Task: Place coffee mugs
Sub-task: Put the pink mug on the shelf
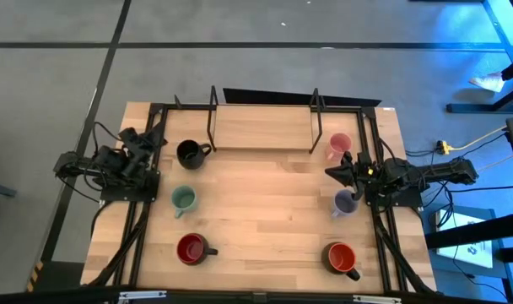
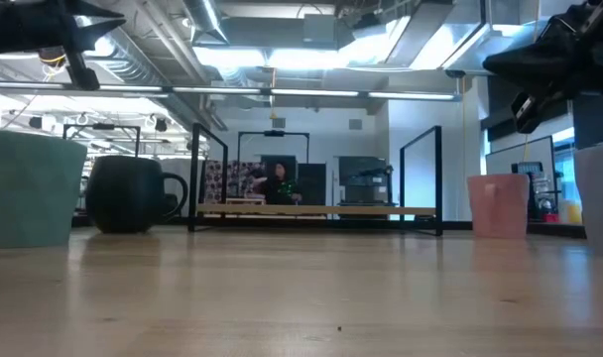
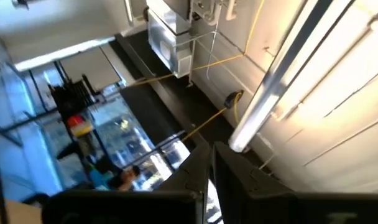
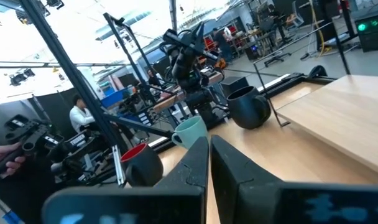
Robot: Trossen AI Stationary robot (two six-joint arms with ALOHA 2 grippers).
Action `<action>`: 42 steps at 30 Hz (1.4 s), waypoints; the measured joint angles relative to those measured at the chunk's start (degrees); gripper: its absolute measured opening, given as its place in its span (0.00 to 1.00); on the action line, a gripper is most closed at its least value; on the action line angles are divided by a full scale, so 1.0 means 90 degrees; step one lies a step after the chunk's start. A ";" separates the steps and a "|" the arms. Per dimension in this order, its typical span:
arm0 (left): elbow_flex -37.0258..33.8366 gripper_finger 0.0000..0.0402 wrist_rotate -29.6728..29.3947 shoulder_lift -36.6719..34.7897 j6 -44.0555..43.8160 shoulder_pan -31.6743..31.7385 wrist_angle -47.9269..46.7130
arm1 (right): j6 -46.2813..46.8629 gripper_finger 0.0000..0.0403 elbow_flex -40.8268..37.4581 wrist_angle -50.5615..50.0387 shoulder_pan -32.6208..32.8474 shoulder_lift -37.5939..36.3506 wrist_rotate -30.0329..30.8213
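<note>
Six mugs on the counter: black mug, green mug, red mug along the left; pink mug, lavender mug, second red mug along the right. Left gripper and right gripper parked at opposite edges, jaws pressed together, empty.

The wooden table had a raised wooden shelf on black posts at its far edge, and a person sat in the background.

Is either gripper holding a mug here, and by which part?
Nothing is held. The left gripper and right gripper have shut, empty jaws, clear of all six mugs.
</note>
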 joint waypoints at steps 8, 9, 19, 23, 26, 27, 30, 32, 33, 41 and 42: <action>0.0012 0.04 0.0354 0.0391 -0.0491 -0.0001 -0.0010 | -0.0306 0.02 0.0004 0.0002 0.0000 0.0000 0.0032; 0.0049 0.04 0.0345 0.0472 -0.0480 -0.0002 -0.0017 | -0.0329 0.02 0.0019 -0.0006 0.0000 0.0005 0.0062; 0.0668 0.04 0.0681 0.1211 0.0553 -0.0002 0.0052 | -0.0851 0.02 0.0998 -0.0007 0.0000 0.0995 0.1058; 0.0803 0.04 0.0477 0.1243 0.1595 -0.0002 0.0053 | -0.0857 0.02 0.1411 -0.0052 0.0000 0.1858 0.1369; 0.0818 0.04 0.0461 0.1243 0.2241 -0.0002 0.0053 | -0.0853 0.02 0.1645 -0.0061 0.0000 0.2329 0.1386; 0.0818 0.04 0.0459 0.1243 0.2335 -0.0002 0.0054 | -0.0850 0.02 0.1736 -0.0059 0.0000 0.2465 0.1389; 0.0818 0.04 0.0543 0.1243 0.2373 0.0006 0.0070 | -0.0843 0.02 0.2036 -0.0051 0.0000 0.2846 0.1392; 0.0841 0.04 0.0744 0.1243 0.2375 0.0034 0.0036 | -0.0846 0.02 0.2263 -0.0076 0.0000 0.3068 0.1394; 0.0893 0.04 0.0945 0.1246 0.2373 0.0043 -0.0058 | -0.0852 0.02 0.2406 -0.0128 0.0000 0.3181 0.1394; 0.1833 0.04 0.1703 0.2008 0.2399 0.0066 -0.1912 | -0.0750 0.02 0.3699 -0.1971 0.0000 0.3924 0.1653; 0.1973 0.04 0.1733 0.2162 0.2399 0.0066 -0.2202 | -0.0682 0.02 0.3876 -0.2194 0.0000 0.3994 0.1704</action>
